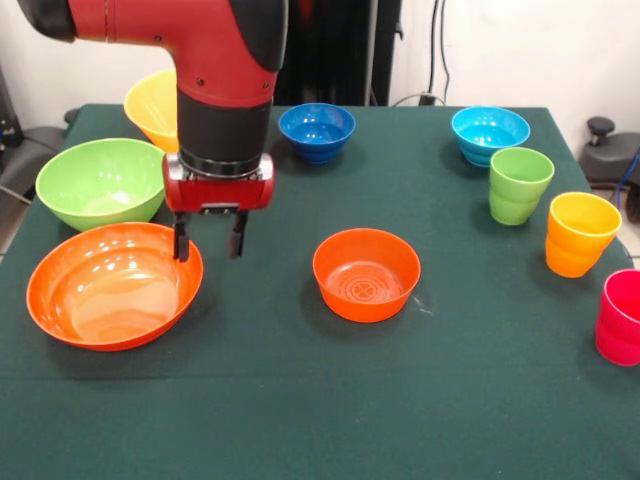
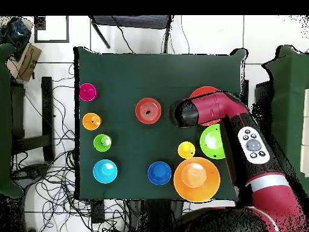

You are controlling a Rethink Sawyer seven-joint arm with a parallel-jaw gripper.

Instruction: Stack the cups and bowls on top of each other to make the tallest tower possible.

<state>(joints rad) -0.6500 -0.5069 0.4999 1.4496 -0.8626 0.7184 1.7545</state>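
My gripper (image 1: 208, 240) is open and empty. It hangs over the right rim of the large orange bowl (image 1: 110, 285), which the arm partly hides in the overhead view (image 2: 205, 92). The small orange bowl (image 1: 366, 273) stands alone to its right. The large green bowl (image 1: 100, 182) and the large yellow bowl (image 1: 150, 105) stand behind. The dark blue bowl (image 1: 317, 130) and light blue bowl (image 1: 490, 133) are at the back. The green cup (image 1: 519, 185), orange-yellow cup (image 1: 581, 233) and pink-red cup (image 1: 622, 316) line the right side. The yellow cup (image 2: 186, 149) shows only overhead. No tower shows.
The dark green table (image 1: 320, 400) carries every piece standing apart from the others. The red and black arm (image 1: 225, 90) comes down over the table's left part in the front view. Cables and chairs lie on the floor around the table (image 2: 54, 181).
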